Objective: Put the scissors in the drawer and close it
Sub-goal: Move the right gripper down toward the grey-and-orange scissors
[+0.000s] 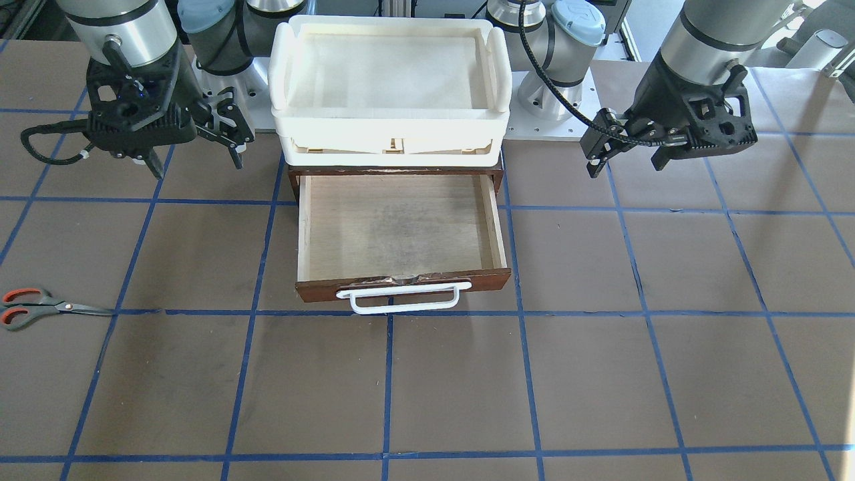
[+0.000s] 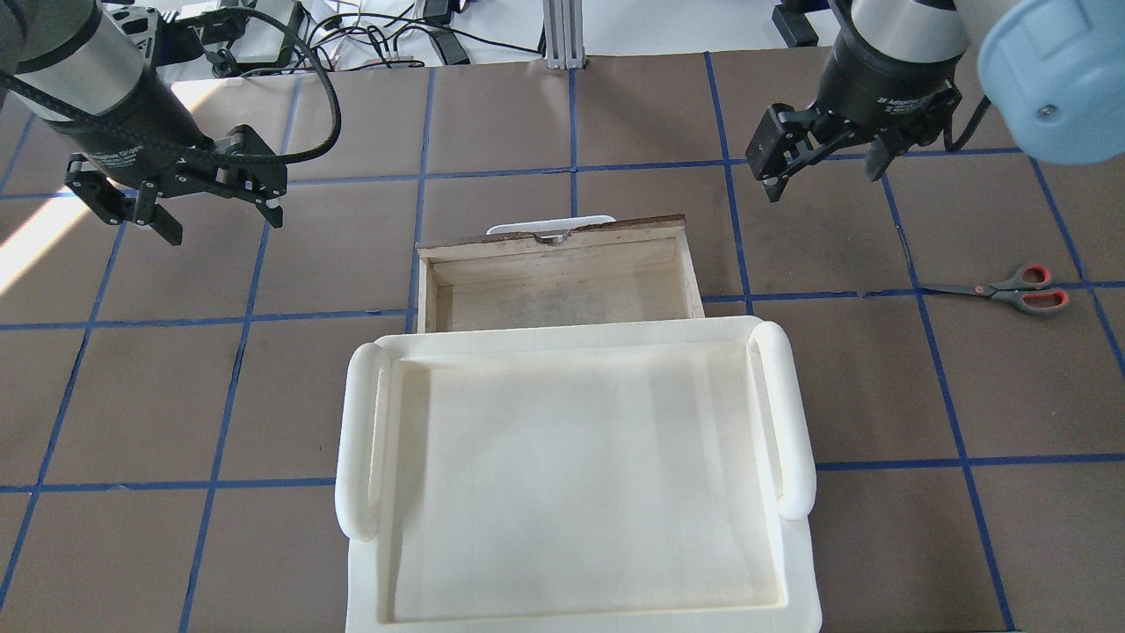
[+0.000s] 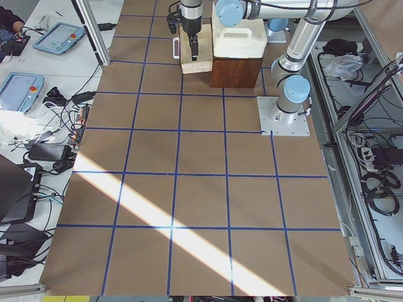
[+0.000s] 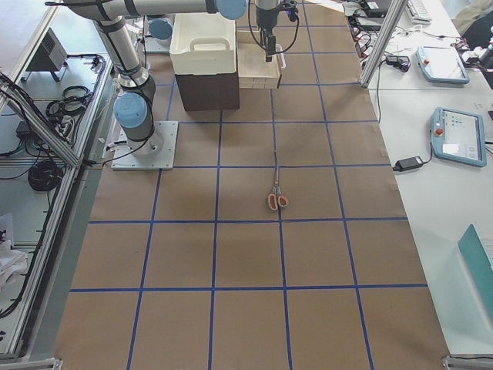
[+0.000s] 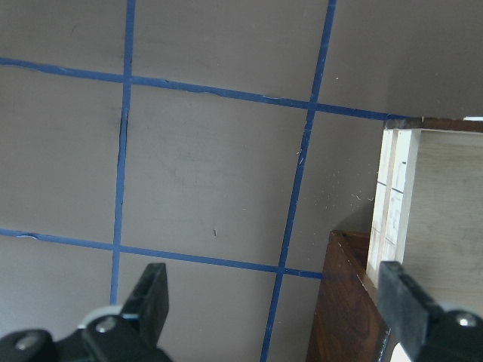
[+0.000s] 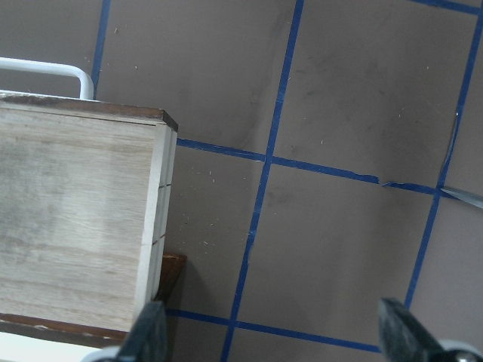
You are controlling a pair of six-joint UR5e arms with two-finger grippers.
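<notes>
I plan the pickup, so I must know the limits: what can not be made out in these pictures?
- Right wrist view: the scissors are cut off by the right edge; only a blade tip shows.
- Overhead view: the white tray hides the dark box and the rear of the drawer.

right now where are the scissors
In the overhead view the scissors lie flat on the table on the robot's right, along a blue tape line, well to the right of the open drawer.

pale matt wood drawer (image 1: 401, 227), glossy white plastic tray (image 1: 391, 127) above.
</notes>
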